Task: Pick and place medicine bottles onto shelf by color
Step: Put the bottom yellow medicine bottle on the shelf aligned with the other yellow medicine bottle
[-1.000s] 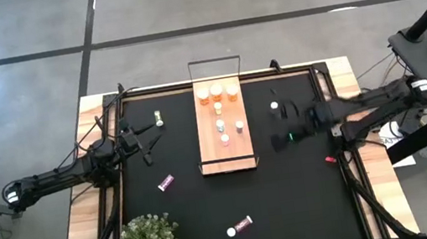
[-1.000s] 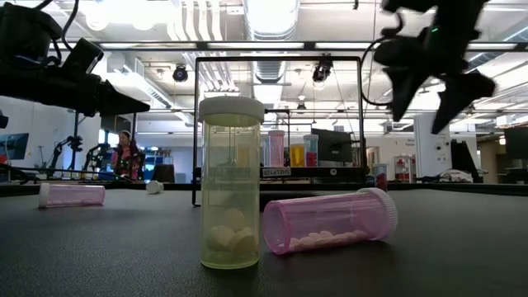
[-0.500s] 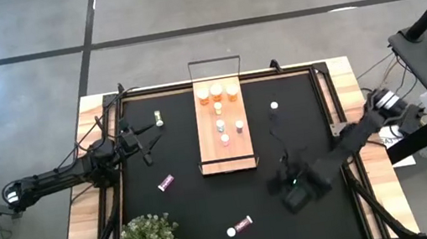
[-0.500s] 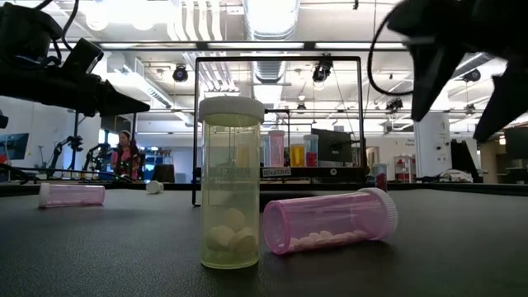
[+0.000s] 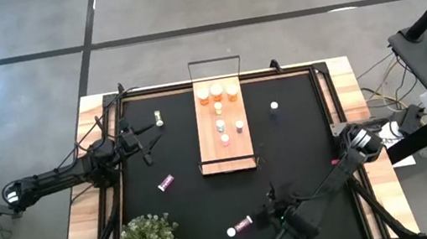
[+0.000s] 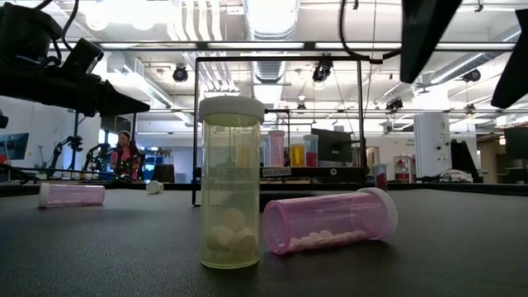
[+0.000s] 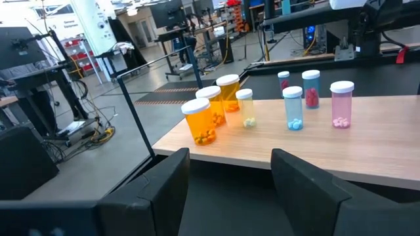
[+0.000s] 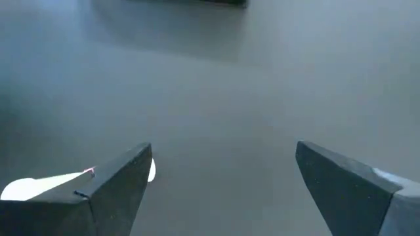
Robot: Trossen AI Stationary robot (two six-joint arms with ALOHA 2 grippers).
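a: pink bottle (image 5: 243, 223) is lying on its side at the table's (image 5: 303, 148) near edge, beside the upright pale bottle (image 6: 231, 183), cap aimed at the right gripper (image 5: 277, 217).
b: pick-up step is judged in hand; fingers are spread, nothing held. lowering astride its long axis is called for. left gripper (image 5: 145, 137) is parked, fingers apart.

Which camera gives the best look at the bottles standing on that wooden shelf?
The left wrist view: the shelf fills it and each bottle's colour shows. The high view shows them as tiny dots, the low view only far behind the nearer bottles, and the right wrist view not at all.
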